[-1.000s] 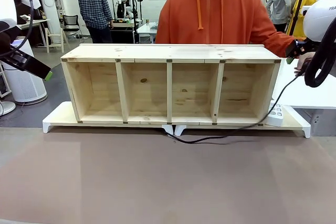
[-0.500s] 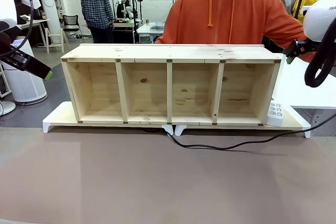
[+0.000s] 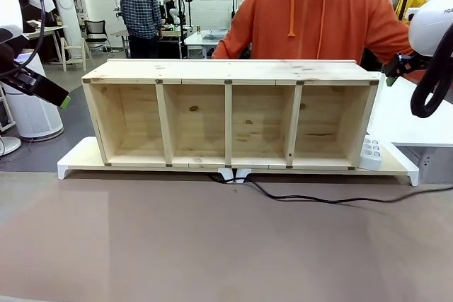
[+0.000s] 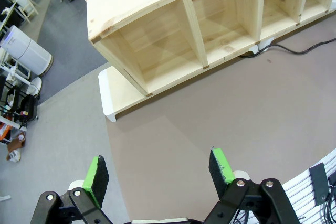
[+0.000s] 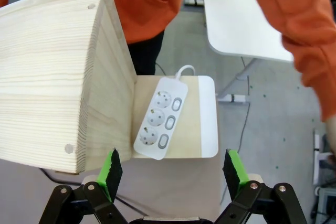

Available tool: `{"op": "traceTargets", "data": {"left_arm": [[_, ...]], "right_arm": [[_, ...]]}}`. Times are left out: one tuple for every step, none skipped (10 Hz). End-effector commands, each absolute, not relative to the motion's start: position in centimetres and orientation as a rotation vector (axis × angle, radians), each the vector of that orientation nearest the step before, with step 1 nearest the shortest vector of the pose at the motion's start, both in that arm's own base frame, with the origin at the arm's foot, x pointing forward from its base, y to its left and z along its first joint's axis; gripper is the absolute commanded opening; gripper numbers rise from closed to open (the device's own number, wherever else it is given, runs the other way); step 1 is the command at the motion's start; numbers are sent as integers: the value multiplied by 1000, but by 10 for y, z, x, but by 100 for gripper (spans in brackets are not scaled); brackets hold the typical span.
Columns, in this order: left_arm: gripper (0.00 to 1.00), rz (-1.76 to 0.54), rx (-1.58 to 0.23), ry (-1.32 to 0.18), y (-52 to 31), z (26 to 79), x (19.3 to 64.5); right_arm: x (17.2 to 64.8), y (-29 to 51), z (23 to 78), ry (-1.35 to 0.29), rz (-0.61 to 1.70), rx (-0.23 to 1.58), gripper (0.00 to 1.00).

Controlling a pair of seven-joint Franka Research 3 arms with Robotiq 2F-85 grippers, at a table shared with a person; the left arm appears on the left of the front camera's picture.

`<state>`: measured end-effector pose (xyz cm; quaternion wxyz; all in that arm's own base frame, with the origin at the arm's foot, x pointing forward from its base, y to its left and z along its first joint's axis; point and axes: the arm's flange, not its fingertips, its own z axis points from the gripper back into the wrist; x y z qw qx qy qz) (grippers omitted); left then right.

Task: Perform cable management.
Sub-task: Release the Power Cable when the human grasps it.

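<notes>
**Inspector A:** Front view first. Where is the cable (image 3: pixel 318 199) relative to the wooden shelf unit (image 3: pixel 230 112)?

**Inspector B:** It lies on the brown surface (image 3: pixel 212 245) just in front of the shelf unit, running from below its middle divider out past its right end. The white power strip (image 3: pixel 370 153) lies beside the unit's right end, on the wooden board (image 3: pixel 78 157). A person in an orange hoodie (image 3: pixel 318 19) stands behind the unit.

**Inspector A:** Left wrist view?

**Inspector B:** The left end effector (image 4: pixel 160 174) hangs above the surface, well clear of the shelf unit's left end, fingers apart, nothing between them.

**Inspector A:** Right wrist view?

**Inspector B:** The right end effector (image 5: pixel 173 172) hovers over the shelf unit's right end, fingers spread wide and empty, the power strip directly beneath.
</notes>
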<state>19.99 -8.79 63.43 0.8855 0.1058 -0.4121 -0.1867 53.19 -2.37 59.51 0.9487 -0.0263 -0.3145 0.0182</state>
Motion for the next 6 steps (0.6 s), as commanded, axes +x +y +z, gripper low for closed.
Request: {"op": "traceTargets", "data": {"left_arm": [[100, -383, 215, -861, -89, 634, 201], [100, -383, 215, -861, -89, 634, 201], [100, -383, 215, -861, -89, 634, 201], [100, -383, 215, -861, -89, 634, 201], [100, -383, 215, -861, -89, 634, 201], [100, -383, 215, -861, -89, 634, 201]], "right_arm": [[532, -24, 595, -640, 36, -53, 100], [532, -24, 595, -640, 36, -53, 100], [532, -24, 595, -640, 36, -53, 100], [532, -24, 595, -640, 36, -53, 100], [532, -24, 595, -640, 36, -53, 100], [532, -24, 595, -640, 36, -53, 100]]}}
